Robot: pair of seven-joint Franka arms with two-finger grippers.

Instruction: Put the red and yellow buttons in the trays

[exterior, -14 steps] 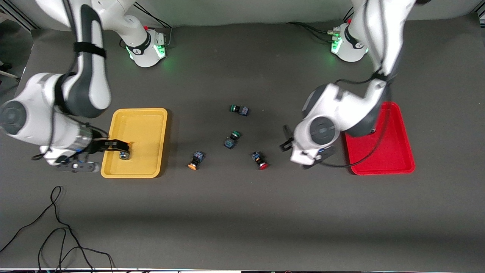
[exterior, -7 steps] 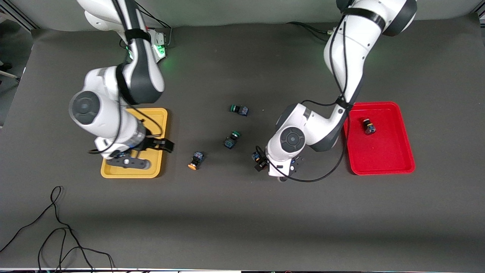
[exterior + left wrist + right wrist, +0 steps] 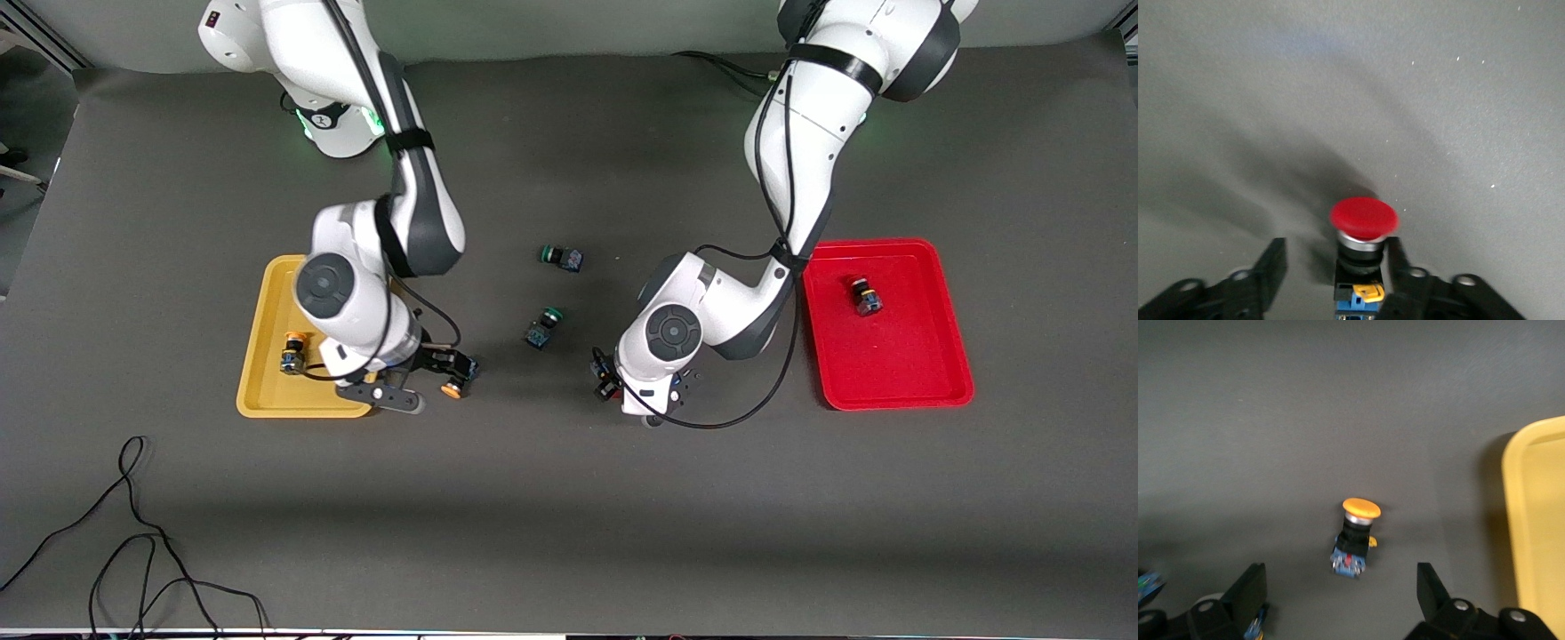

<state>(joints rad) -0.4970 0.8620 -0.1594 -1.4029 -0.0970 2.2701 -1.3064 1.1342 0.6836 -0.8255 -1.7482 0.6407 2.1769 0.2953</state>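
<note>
Over mat: left hand [image 3: 1331, 267] spread around red button [image 3: 1363, 227]; right hand [image 3: 1341, 593] spread above yellow button [image 3: 1355, 537].

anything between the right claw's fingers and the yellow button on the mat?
No. In the right wrist view the yellow button lies on bare mat between the open right claw's fingers, touching neither. Only mat separates them.

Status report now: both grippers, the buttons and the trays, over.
Left gripper open around red button on table. Right gripper open over yellow button beside yellow tray. One button each in yellow tray and red tray. Nothing in the way.
</note>
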